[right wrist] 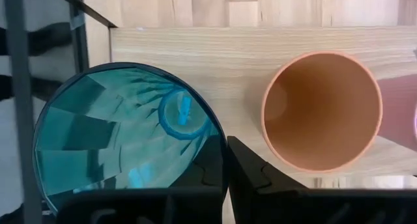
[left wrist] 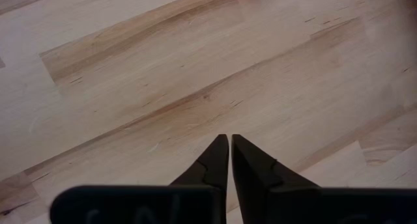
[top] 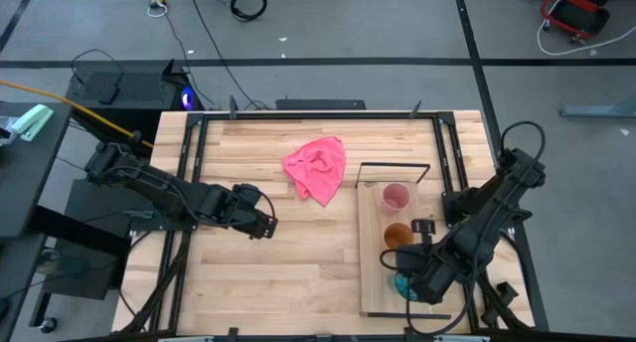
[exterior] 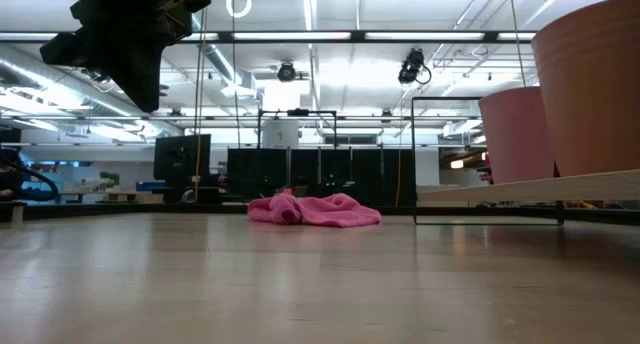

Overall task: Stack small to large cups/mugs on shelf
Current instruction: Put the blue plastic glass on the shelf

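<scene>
Three cups are in a row on the light wooden shelf board (top: 373, 272) at the table's right. The pale pink cup (top: 396, 197) stands farthest, next to the black wire frame (top: 393, 166). The orange-brown cup (top: 397, 236) stands in the middle, mouth up. The glossy teal cup (top: 404, 285) is nearest. My right gripper (top: 407, 277) is shut on the teal cup (right wrist: 130, 133). My left gripper (top: 263, 225) is shut and empty above the bare tabletop at the left middle. My right gripper holds the teal cup by its rim wall (right wrist: 220, 152), on the side toward the orange-brown cup (right wrist: 322, 110). One finger is inside the cup and one finger (right wrist: 251, 172) is outside. The fingers come from above, slanting down. The cup's mouth faces up; whether its base is on the board, I cannot tell.
A crumpled pink cloth (top: 318, 168) lies on the slatted tabletop at the far middle. A black frame rail (right wrist: 13, 87) runs close beside the teal cup. The tabletop between the two arms (top: 308, 262) is bare wood.
</scene>
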{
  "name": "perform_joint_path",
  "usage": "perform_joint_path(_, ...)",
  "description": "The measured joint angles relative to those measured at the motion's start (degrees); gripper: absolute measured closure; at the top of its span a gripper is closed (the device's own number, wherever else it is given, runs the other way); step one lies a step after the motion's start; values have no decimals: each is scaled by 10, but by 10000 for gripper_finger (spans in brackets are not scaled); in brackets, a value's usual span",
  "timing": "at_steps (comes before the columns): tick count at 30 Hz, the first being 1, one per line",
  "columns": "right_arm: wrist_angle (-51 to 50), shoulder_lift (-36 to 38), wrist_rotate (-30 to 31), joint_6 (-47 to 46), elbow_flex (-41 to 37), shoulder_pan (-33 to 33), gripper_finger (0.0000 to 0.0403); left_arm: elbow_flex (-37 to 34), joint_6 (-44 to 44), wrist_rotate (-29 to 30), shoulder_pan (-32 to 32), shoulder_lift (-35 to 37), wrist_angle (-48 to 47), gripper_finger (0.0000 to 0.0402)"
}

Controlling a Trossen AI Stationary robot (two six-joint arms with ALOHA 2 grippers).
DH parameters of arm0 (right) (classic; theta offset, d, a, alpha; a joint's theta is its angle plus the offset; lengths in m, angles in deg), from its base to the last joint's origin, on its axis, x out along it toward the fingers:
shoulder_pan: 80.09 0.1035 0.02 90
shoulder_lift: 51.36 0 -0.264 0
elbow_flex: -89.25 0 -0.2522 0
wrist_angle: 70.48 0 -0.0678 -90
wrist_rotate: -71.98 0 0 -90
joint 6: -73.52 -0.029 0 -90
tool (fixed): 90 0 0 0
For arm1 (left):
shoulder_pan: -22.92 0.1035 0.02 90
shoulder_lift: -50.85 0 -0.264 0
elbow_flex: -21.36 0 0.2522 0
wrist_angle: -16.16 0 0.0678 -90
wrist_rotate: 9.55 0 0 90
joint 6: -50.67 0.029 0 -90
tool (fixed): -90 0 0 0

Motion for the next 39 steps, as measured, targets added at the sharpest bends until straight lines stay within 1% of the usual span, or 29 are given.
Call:
perform_joint_path(4,2,-4,-2,2,0,0,396,0,0,0,0,0,0,378)
perform_joint_path(13,27,-4,-11,11,0,1,396,0,0,0,0,0,0,367)
perform_joint_path(22,27,-12,-17,21,0,0,396,0,0,0,0,0,0,380)
perform_joint_path(30,27,-13,-19,25,0,0,396,0,0,0,0,0,0,381)
perform_joint_path(35,33,-12,-20,25,-15,0,396,0,0,0,0,0,1,375)
perform_joint_path(39,38,-12,-24,26,-25,0,396,0,0,0,0,0,3,378)
